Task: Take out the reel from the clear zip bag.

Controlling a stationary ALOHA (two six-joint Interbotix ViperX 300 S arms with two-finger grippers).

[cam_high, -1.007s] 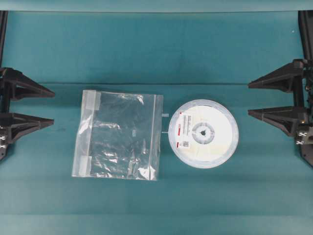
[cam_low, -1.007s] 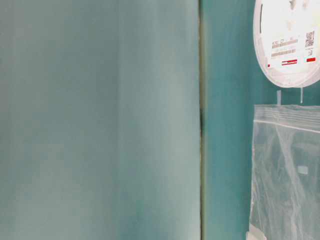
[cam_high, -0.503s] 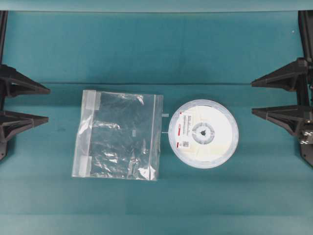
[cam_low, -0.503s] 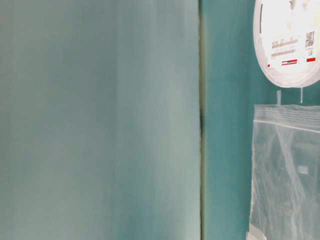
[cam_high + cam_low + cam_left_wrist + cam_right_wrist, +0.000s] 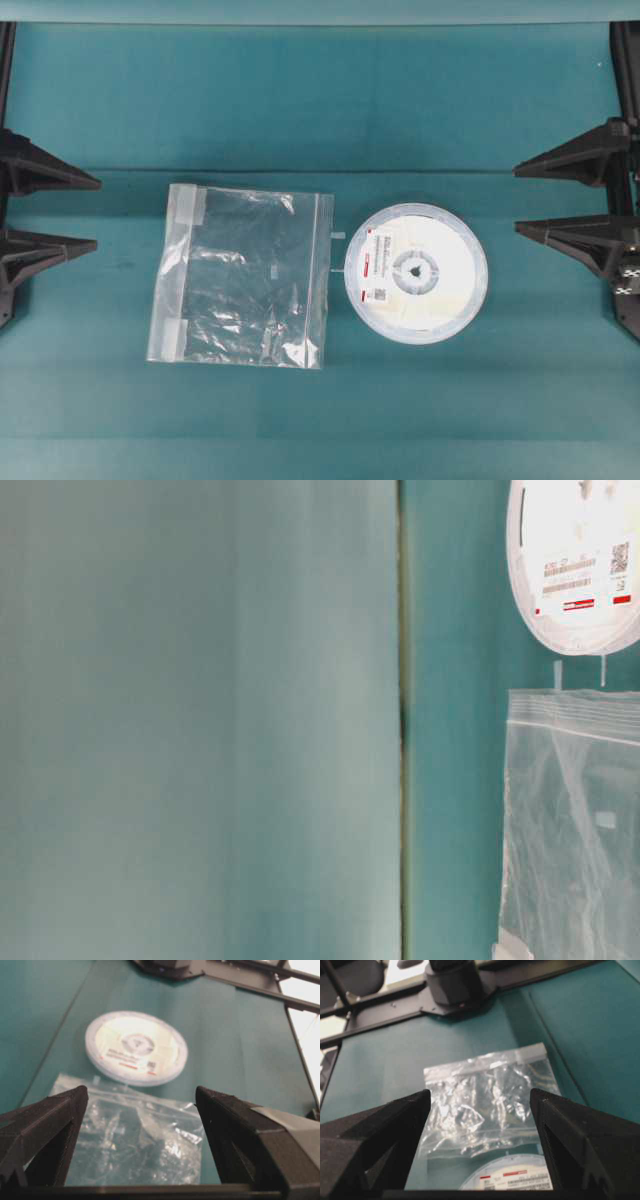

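reel [image 5: 416,273] lies outside; clear zip bag [image 5: 240,276] just beside; teal table [image 5: 300,100]

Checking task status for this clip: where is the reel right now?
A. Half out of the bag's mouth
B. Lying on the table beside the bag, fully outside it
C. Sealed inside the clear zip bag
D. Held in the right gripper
B: the reel lies flat on the table, apart from the clear zip bag, with neither gripper touching it.
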